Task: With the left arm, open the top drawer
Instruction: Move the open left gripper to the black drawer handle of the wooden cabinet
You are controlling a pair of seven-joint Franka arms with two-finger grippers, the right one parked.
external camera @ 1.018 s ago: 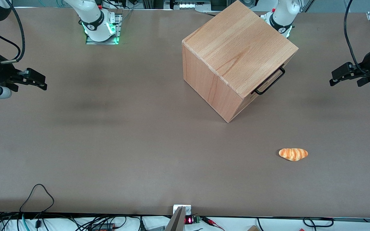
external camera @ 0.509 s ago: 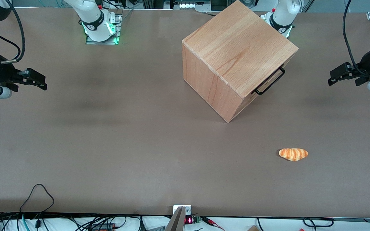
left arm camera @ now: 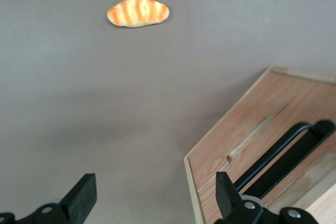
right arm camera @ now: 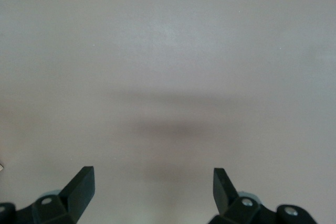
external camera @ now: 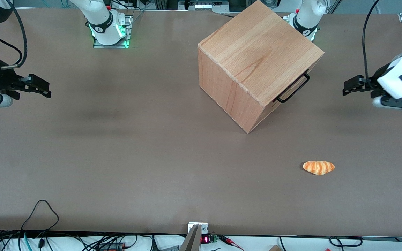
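Observation:
The beech cube cabinet (external camera: 257,59) stands on the brown table, turned at an angle. Its top drawer (external camera: 284,94) is shut, and its thin black bar handle (external camera: 293,89) sits just under the cabinet's top edge, facing the working arm's end of the table. My left gripper (external camera: 350,86) hovers in front of the drawer, well apart from the handle, with its fingers open and empty. In the left wrist view the handle (left arm camera: 286,153) and the pale-wood front (left arm camera: 247,145) show past one black finger (left arm camera: 224,190), and the gripper (left arm camera: 155,191) is open over bare table.
A toy croissant (external camera: 318,167) lies on the table nearer the front camera than the cabinet; it also shows in the left wrist view (left arm camera: 138,11). Cables lie along the table's near edge (external camera: 40,216).
My left gripper has moved in toward the cabinet's drawer front, and more of the white hand has come into the front view. The cabinet and croissant have not moved.

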